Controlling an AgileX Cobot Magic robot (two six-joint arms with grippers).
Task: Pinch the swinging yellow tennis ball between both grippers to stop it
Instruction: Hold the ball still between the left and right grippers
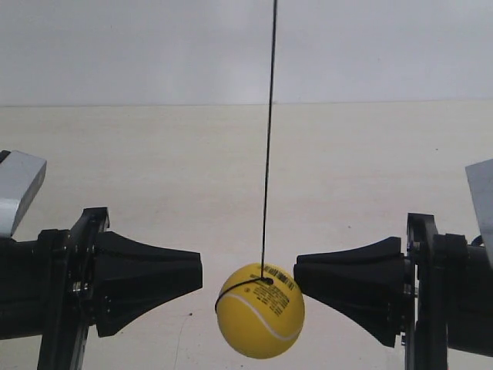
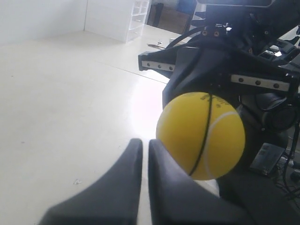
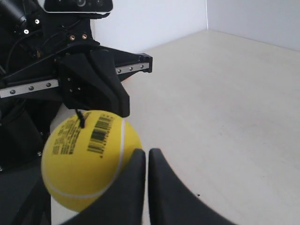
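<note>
The yellow tennis ball (image 1: 260, 311) hangs on a thin black string (image 1: 268, 139) between the two black wedge grippers. The gripper at the exterior view's left (image 1: 199, 276) ends a short gap from the ball. The gripper at the exterior view's right (image 1: 297, 277) has its tip at the ball's upper side; contact cannot be told. In the left wrist view the ball (image 2: 200, 136) sits just beyond and beside my shut left gripper (image 2: 145, 143). In the right wrist view the ball (image 3: 89, 157), barcode showing, lies beside my shut right gripper (image 3: 146, 152). Neither gripper holds anything.
A pale tabletop (image 1: 154, 169) lies under the ball, with a white wall (image 1: 139, 46) behind. White drawers (image 2: 117, 18) stand far off in the left wrist view. Each wrist view shows the other arm's black frame (image 3: 70, 75) behind the ball.
</note>
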